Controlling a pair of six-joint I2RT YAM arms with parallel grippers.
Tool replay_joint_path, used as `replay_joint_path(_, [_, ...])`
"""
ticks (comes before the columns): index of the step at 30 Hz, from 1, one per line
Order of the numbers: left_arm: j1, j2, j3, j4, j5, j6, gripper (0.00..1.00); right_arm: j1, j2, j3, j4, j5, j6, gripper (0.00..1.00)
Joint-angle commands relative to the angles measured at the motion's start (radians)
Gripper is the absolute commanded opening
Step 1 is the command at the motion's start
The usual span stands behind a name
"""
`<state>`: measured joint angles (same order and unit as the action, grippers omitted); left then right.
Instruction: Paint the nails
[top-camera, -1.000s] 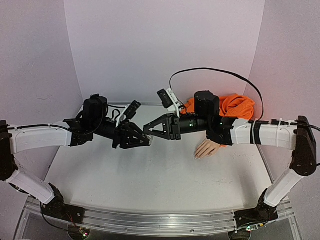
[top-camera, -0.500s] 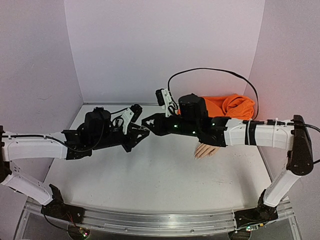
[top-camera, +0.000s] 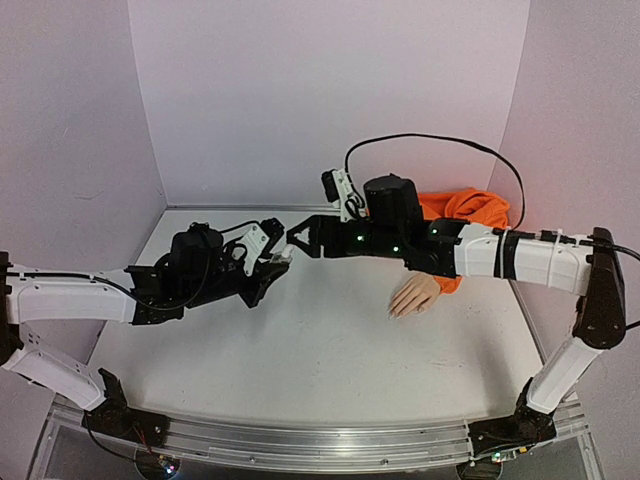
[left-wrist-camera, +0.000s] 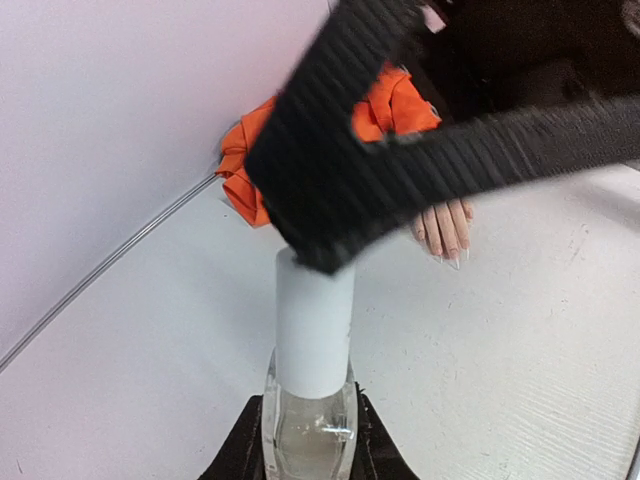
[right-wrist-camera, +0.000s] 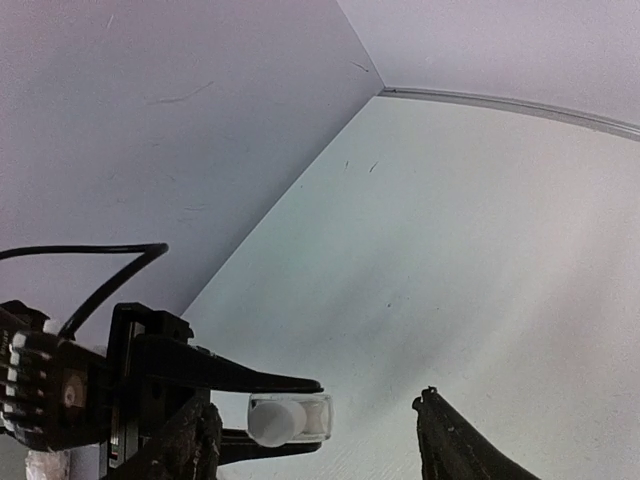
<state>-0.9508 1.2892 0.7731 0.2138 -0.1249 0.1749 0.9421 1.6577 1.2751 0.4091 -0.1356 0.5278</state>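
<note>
**Left hand grips bottle, right hand spread by the cap, nails well off to the side**

Overhead view: your left hand (top-camera: 268, 268) is pinching the small clear bottle (left-wrist-camera: 308, 428) by its glass body, with the jaws tight on both sides. The bottle is held off the worktop (top-camera: 300, 370), just left of centre. Its white cap (left-wrist-camera: 314, 335) is on and points toward your right hand (top-camera: 298, 240), at about 1 o'clock.

Your right hand is spread, fingers wide apart and nothing pinched. One ribbed finger (left-wrist-camera: 330, 150) crosses right over the cap top in the left wrist view. It is blurred, so you cannot tell whether it touches. In the right wrist view the cap sits low, between the two dark fingertips (right-wrist-camera: 195, 440).

The mannequin hand (top-camera: 415, 295) lies flat on the worktop, between 3 and 4 o'clock from the bottle and well apart from it. Its fingers point toward 8 o'clock. The nails (left-wrist-camera: 445, 250) are at those fingertips, near neither hand, and look pale, whitish.

The orange sleeve (top-camera: 470, 205) is bunched at 1 o'clock from the mannequin hand, against the back wall. A black cable (top-camera: 430, 140) loops above your right arm.
</note>
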Motion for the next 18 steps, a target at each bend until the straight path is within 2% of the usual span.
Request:
replay_joint_path(1, [0.000,-0.038,-0.002,0.052,0.045,0.042,0.00,-0.032,-0.054,-0.005,0.010,-0.159,-0.041,0.65])
replay_joint_path(11, [0.000,-0.050,-0.005,0.053,0.091,0.044,0.00,-0.032,-0.012,0.019,0.003,-0.300,-0.071,0.52])
replay_joint_path(15, [0.000,-0.047,-0.006,0.053,0.104,0.042,0.00,-0.032,-0.006,0.024,0.004,-0.302,-0.076,0.38])
replay_joint_path(18, [0.000,-0.040,-0.002,0.052,0.105,0.042,0.00,-0.033,0.008,0.033,0.004,-0.308,-0.077,0.32])
